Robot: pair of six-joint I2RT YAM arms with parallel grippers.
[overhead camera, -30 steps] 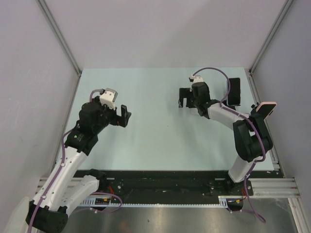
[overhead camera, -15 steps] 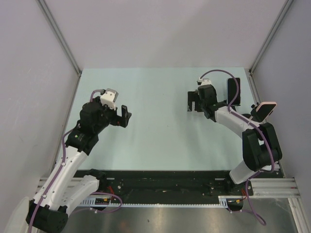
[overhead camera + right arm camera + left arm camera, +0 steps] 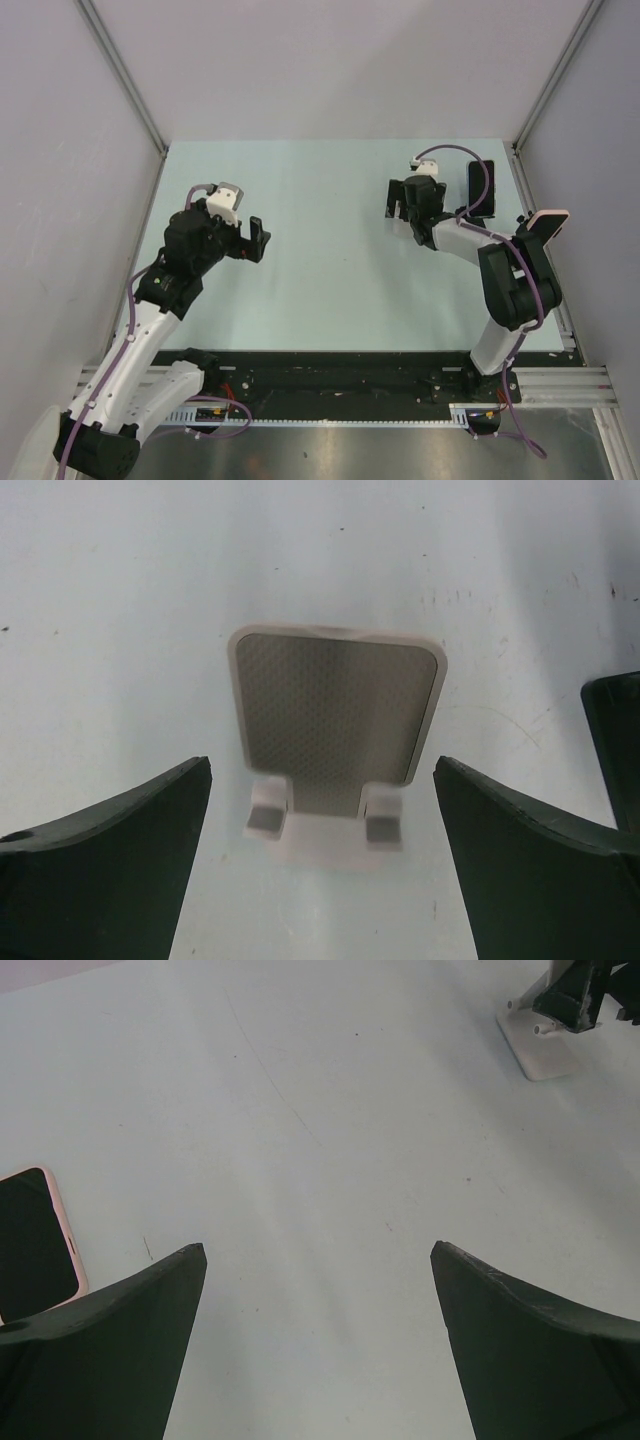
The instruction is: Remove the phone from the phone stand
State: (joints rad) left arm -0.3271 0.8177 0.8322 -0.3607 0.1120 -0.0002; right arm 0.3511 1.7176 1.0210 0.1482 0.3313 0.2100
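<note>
The phone stand (image 3: 335,720), white with a grey textured back pad, stands empty on the table. It is straight ahead between my right gripper's (image 3: 322,765) open fingers, and nothing is held. In the left wrist view its base (image 3: 540,1050) shows far right, under the right gripper. In the top view the right gripper (image 3: 400,200) hides it. The phone (image 3: 35,1235), black with a pink edge, lies flat on the table. A black slab (image 3: 480,190) behind the right forearm is a different object. My left gripper (image 3: 255,240) is open and empty over bare table (image 3: 320,1250).
A pink-rimmed dark object (image 3: 548,222) sits at the table's right edge beside the right arm's elbow. Grey walls close in the table (image 3: 320,290) on the left, back and right. A black rail (image 3: 330,375) runs along the near edge.
My right gripper has shifted a little to the right and stays open. The left arm has not moved.
</note>
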